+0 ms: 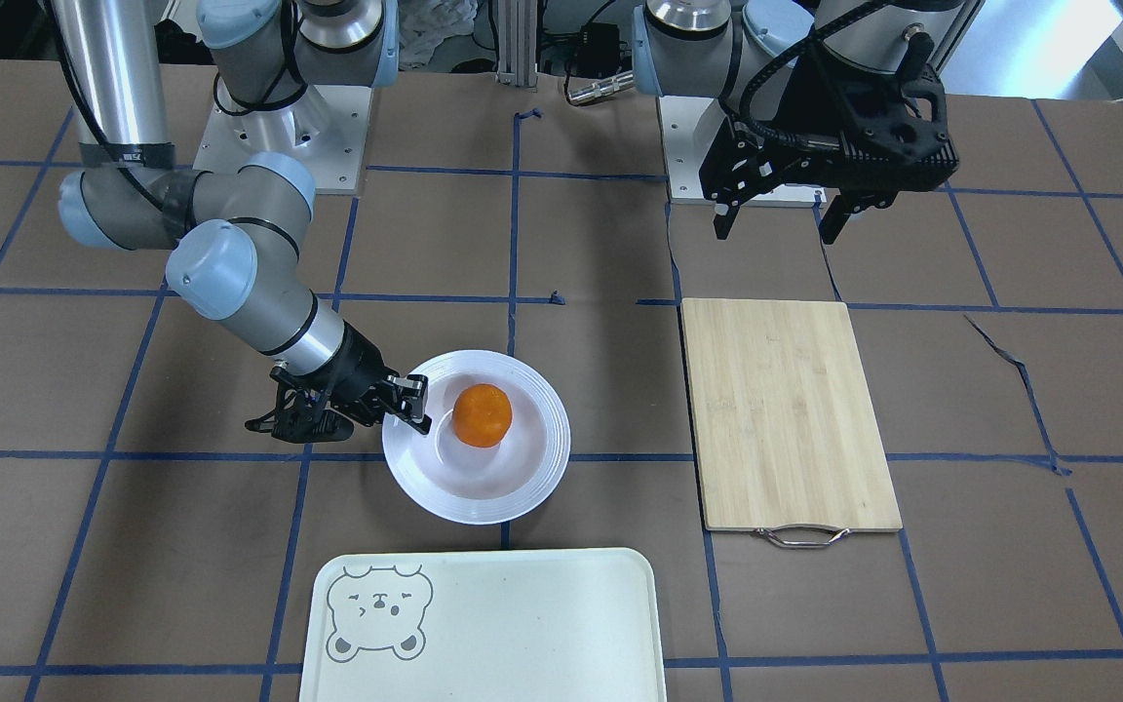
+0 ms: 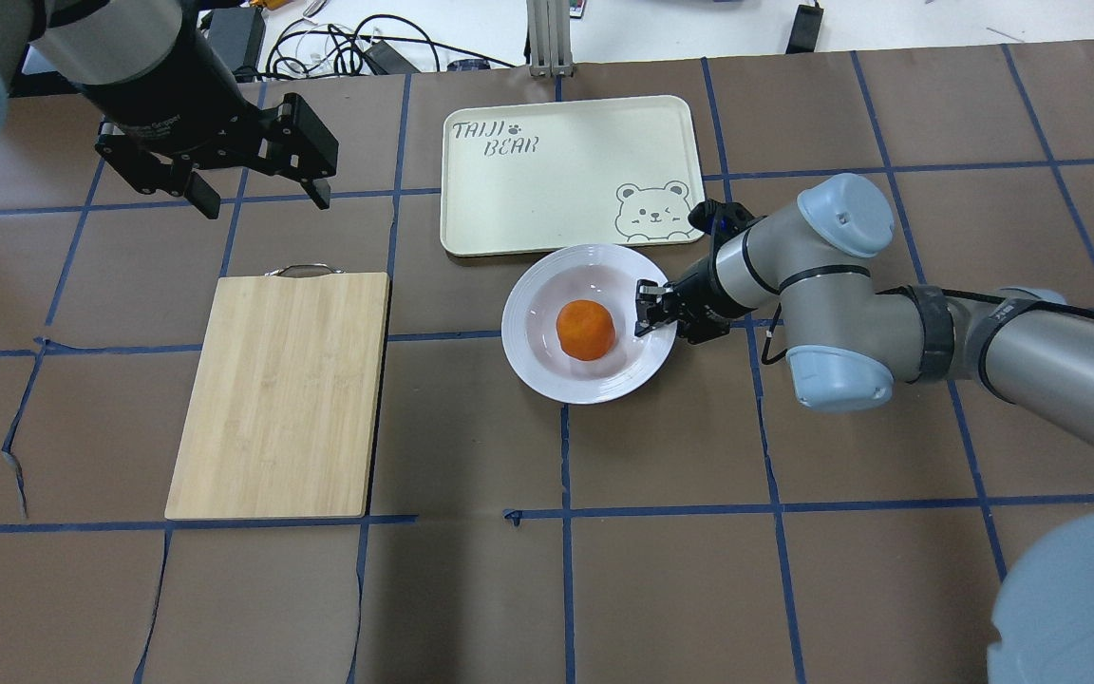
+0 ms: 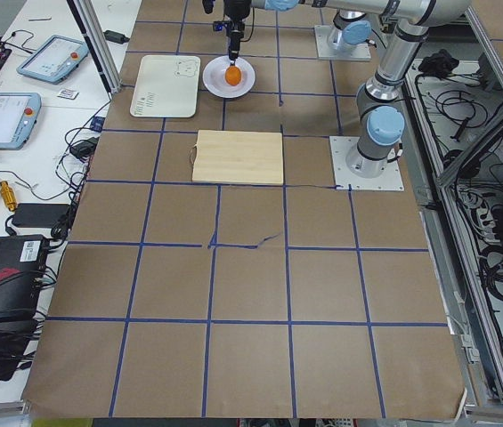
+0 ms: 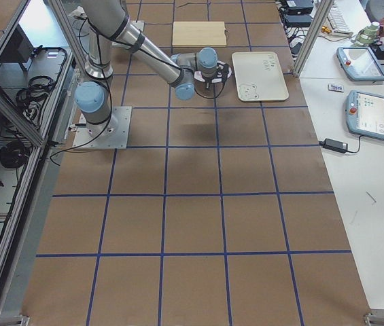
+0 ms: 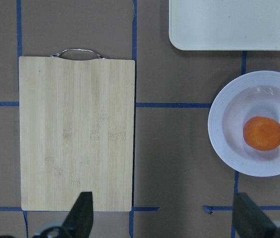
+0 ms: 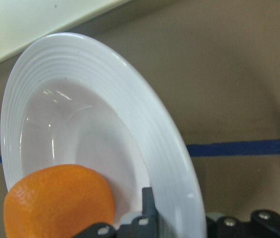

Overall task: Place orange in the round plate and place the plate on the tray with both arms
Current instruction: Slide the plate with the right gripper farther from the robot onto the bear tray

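Note orange (image 1: pixel 482 414) resting in centre of plate (image 1: pixel 532 478); judge first step done. Find plate on table, just beside tray (image 1: pixel 522 624), not on it, so lift and transfer left to do. Note right gripper (image 1: pixel 415 405) at plate rim, fingers straddling it; cannot tell if clamped. Note left gripper (image 1: pixel 776 232) raised near board (image 1: pixel 786 409), fingers wide apart, holding nothing, well apart from plate.

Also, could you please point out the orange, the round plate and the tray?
orange (image 2: pixel 586 330), overhead view, its top.
round plate (image 2: pixel 523 351), overhead view, ridged rim.
tray (image 2: pixel 556 199), overhead view, bare middle.
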